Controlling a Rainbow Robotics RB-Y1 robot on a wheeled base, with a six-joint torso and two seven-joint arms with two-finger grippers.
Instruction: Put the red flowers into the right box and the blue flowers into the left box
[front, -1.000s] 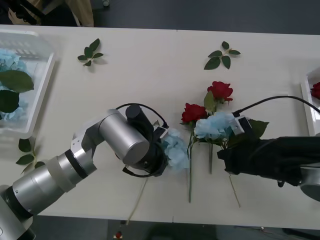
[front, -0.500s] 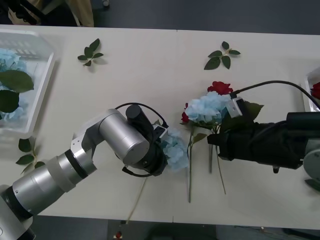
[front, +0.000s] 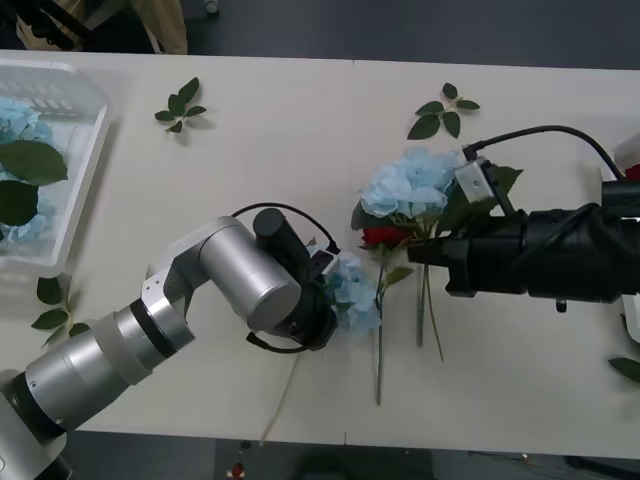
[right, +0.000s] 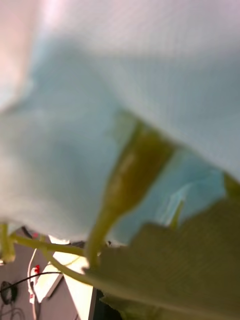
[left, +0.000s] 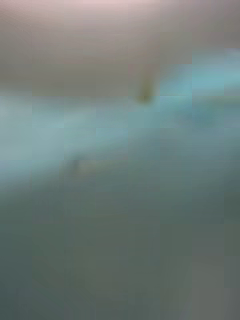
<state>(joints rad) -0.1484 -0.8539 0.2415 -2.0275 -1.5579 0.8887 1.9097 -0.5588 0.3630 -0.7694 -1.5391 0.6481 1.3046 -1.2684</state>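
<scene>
My right gripper (front: 425, 252) is shut on the stem of a blue flower (front: 405, 185) and holds its head above the table's middle; the right wrist view shows that blue flower's pale petals (right: 75, 150) and green stem (right: 125, 185) up close. A red flower (front: 385, 237) lies partly under that head, with long stems trailing toward the front edge. My left gripper (front: 325, 300) sits at another blue flower (front: 352, 290), opening to release it, its fingers hidden by the silver wrist. The left box (front: 85, 170) at far left holds blue flowers (front: 15, 120). The right box (front: 625, 155) shows by its rim at the right edge.
Loose green leaf sprigs lie at the back left (front: 180, 105), back middle (front: 443, 110), front left (front: 50, 300) and front right (front: 628, 368). A black cable (front: 540, 132) arcs over the right arm. The table's front edge runs close below the stems.
The right gripper lifted its blue flower and carried it back and to the left, over the red flowers. The left arm held still; its flower's head and stem shifted slightly.
</scene>
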